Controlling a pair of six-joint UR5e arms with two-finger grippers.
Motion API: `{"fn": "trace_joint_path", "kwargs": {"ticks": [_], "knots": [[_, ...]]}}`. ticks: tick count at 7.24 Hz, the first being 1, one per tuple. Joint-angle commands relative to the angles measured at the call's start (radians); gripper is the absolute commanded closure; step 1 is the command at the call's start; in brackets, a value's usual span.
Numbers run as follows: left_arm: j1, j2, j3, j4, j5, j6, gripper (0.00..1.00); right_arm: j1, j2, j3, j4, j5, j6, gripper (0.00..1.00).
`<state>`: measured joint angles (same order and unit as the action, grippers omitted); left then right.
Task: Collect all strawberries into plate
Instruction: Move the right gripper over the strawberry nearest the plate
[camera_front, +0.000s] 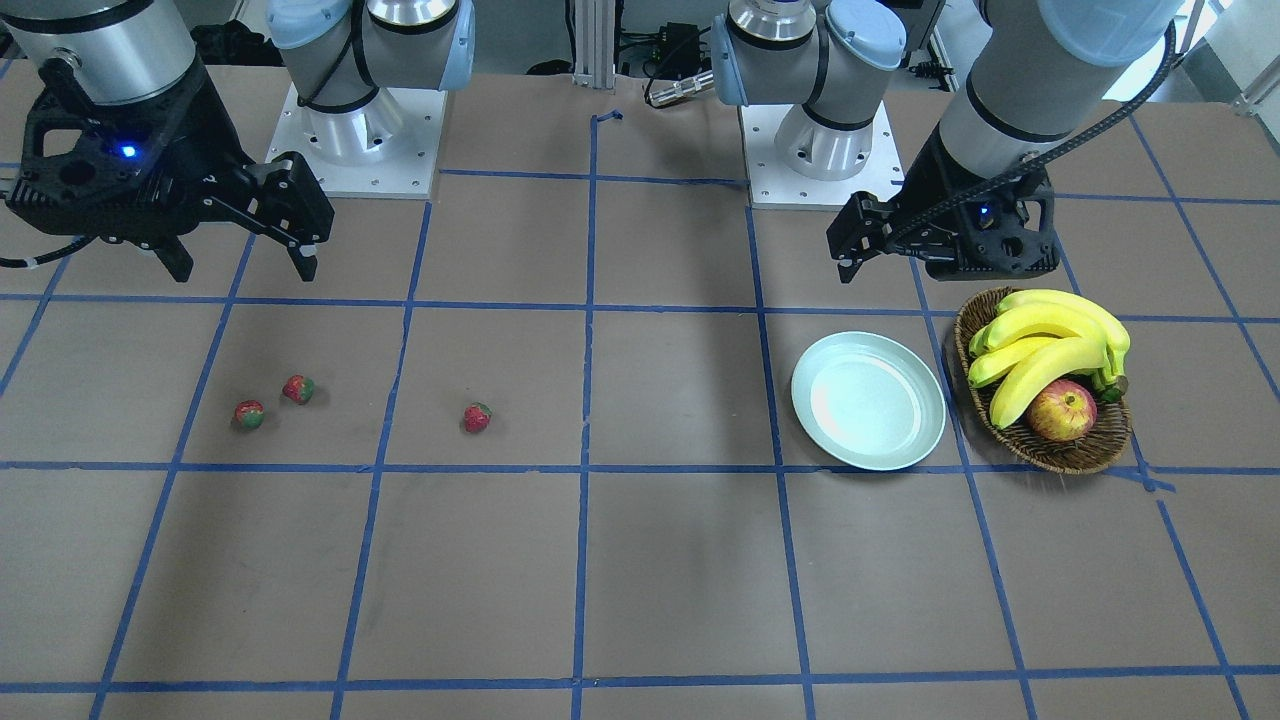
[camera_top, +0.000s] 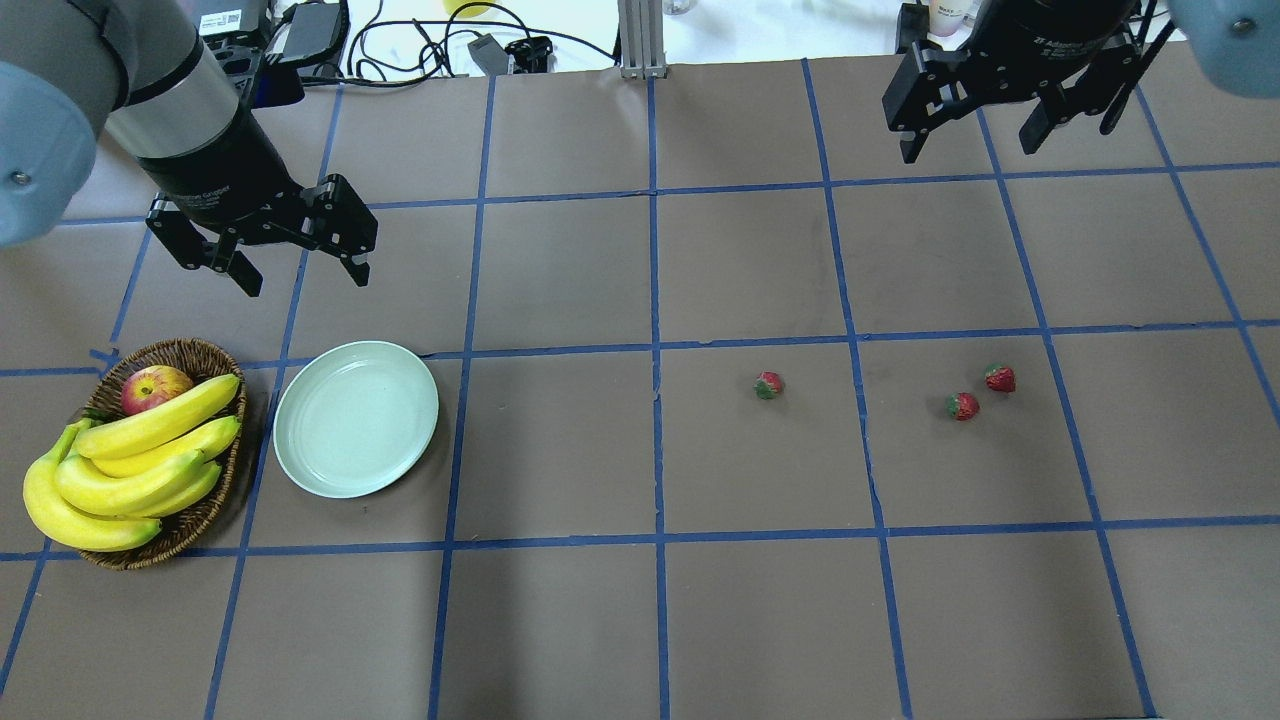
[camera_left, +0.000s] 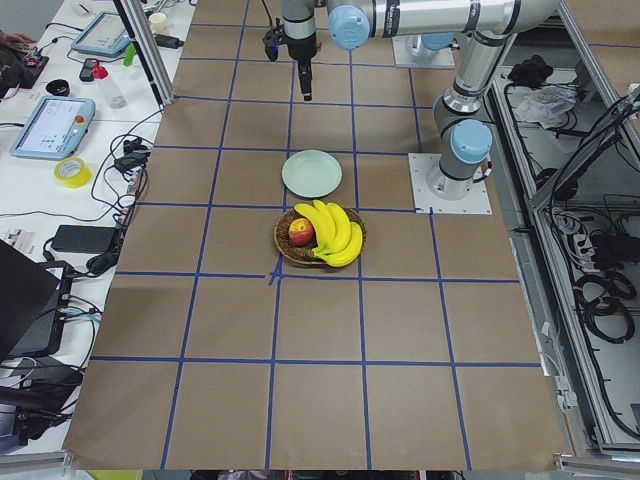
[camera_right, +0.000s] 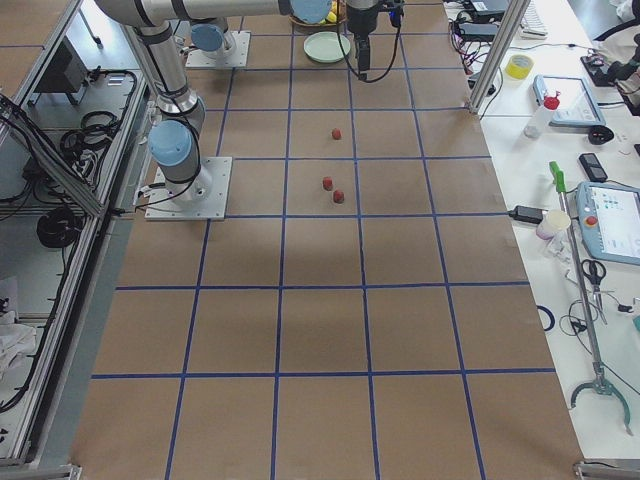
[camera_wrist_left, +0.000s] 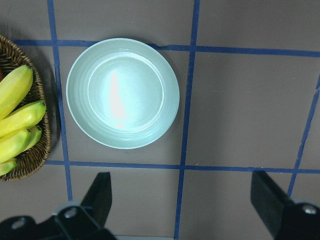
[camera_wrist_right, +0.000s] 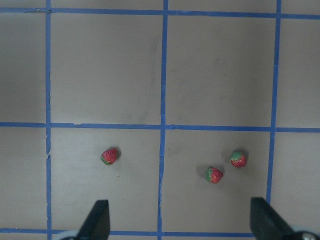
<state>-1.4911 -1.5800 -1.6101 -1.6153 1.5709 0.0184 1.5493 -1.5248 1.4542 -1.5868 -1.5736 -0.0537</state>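
Three small red strawberries lie on the brown table on my right side: one (camera_top: 769, 385) nearest the middle and a close pair (camera_top: 962, 406) (camera_top: 1000, 378) further right. They also show in the right wrist view (camera_wrist_right: 109, 156) (camera_wrist_right: 214, 175) (camera_wrist_right: 238, 159). The pale mint-green plate (camera_top: 356, 419) sits empty on my left side, next to the basket. My left gripper (camera_top: 305, 280) is open and empty, hovering just behind the plate (camera_wrist_left: 123, 93). My right gripper (camera_top: 970, 148) is open and empty, high above the table behind the strawberries.
A brown wicker basket (camera_top: 200, 352) left of the plate holds a bunch of bananas (camera_top: 130, 460) and a red-yellow apple (camera_top: 155, 387). Blue tape lines grid the table. The arm bases (camera_front: 360, 140) stand at the robot's edge.
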Motion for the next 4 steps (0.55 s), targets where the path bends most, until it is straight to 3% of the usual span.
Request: {"fn": "trace_joint_path", "kwargs": {"ticks": [1, 4], "knots": [[0.0, 0.0, 0.001, 0.002, 0.0, 0.0, 0.0, 0.0, 0.0, 0.002, -0.001, 0.001, 0.0, 0.0], [-0.002, 0.02, 0.009, -0.003, 0.026, 0.0, 0.0, 0.0, 0.002, 0.002, 0.004, -0.003, 0.0, 0.0]]}}
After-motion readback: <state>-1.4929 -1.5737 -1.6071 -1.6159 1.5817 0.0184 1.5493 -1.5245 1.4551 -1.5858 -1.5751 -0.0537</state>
